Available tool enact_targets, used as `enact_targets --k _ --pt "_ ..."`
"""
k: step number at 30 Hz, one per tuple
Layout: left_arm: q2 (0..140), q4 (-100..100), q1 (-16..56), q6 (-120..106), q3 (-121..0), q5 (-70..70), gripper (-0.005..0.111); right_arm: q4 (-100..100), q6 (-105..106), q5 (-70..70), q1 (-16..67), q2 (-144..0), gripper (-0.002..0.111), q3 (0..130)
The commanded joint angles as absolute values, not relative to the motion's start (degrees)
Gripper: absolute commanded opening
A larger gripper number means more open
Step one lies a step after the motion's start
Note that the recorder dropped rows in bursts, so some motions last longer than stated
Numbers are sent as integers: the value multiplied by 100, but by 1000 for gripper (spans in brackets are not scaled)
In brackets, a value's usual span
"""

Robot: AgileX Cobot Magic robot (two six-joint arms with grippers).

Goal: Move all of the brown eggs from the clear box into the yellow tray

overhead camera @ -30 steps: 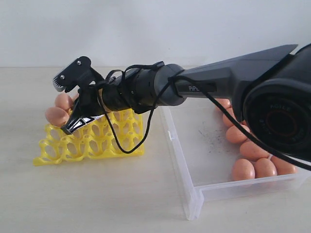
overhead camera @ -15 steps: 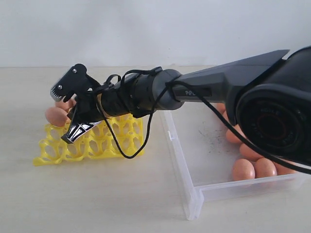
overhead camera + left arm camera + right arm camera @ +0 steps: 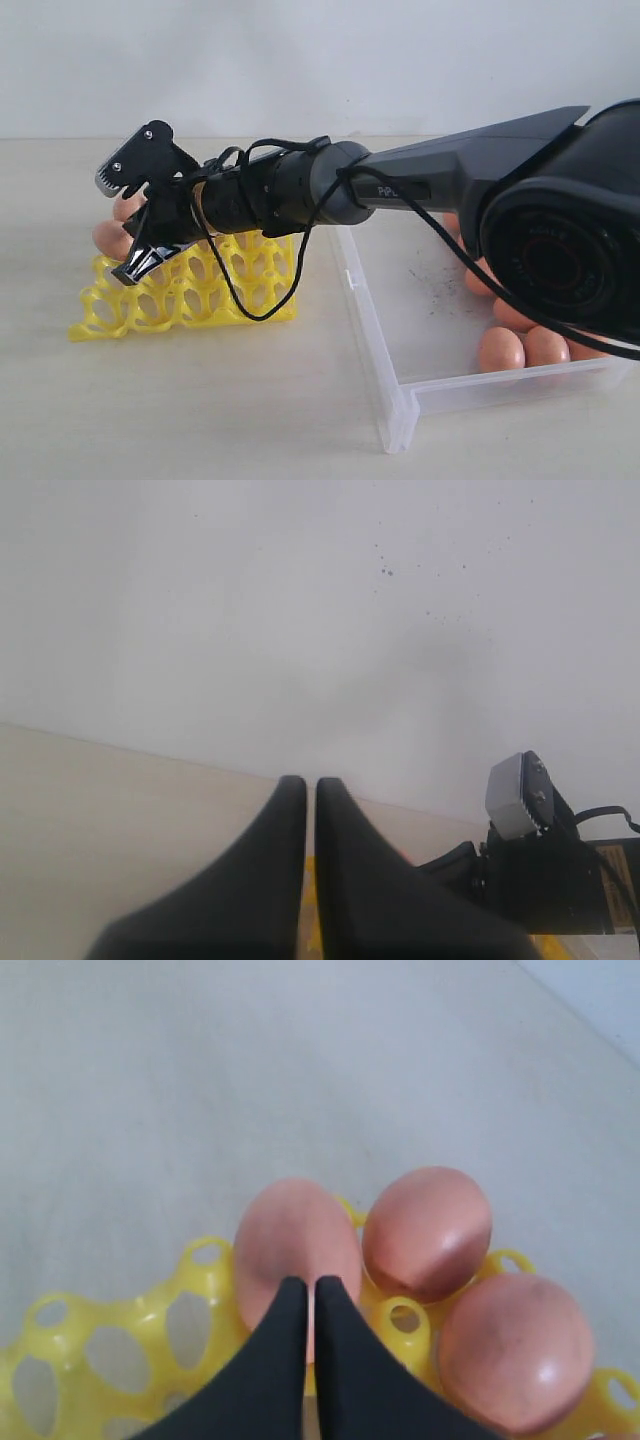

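Observation:
My right gripper [image 3: 130, 272] reaches across to the left of the exterior view and hovers over the far-left part of the yellow tray [image 3: 190, 295]. It is shut and empty. In the right wrist view its tips [image 3: 312, 1282] sit in front of one of three brown eggs [image 3: 295, 1235] seated in tray cups [image 3: 120, 1315]. More brown eggs [image 3: 500, 350] lie along the right side of the clear box [image 3: 395, 400]. My left gripper [image 3: 302, 782] is shut on nothing and faces the wall; it does not show in the exterior view.
A loose black cable [image 3: 250, 300] hangs from the right arm over the tray. The clear box's near-left wall [image 3: 360, 300] runs close beside the tray. A pale wall [image 3: 320, 60] stands behind the table.
The right gripper has shifted a little to the left over the tray, staying shut. Eggs, tray and box have not moved.

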State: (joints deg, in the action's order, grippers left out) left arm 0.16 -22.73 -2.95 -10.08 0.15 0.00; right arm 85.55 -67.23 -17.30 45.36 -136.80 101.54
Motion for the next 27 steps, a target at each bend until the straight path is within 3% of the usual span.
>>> enact_targets --k 1,13,19,21,27 --pt "0 -2292 -271 -1060 0 0 4 8268 -6417 -1753 4524 -13662 0 10198" --pt "0 -2292 -271 -1060 0 0 4 7424 -5916 -1745 4524 -13662 0 10211" --pt "0 -2292 -271 -1060 0 0 4 7439 -6055 -713 4567 -13180 0 10081" --pt "0 -2292 -271 -1060 0 0 4 7590 -5891 -44 4692 -12682 0 9767" --pt "0 -2292 -271 -1060 0 0 4 6751 -2980 4514 5184 -11538 0 8965"
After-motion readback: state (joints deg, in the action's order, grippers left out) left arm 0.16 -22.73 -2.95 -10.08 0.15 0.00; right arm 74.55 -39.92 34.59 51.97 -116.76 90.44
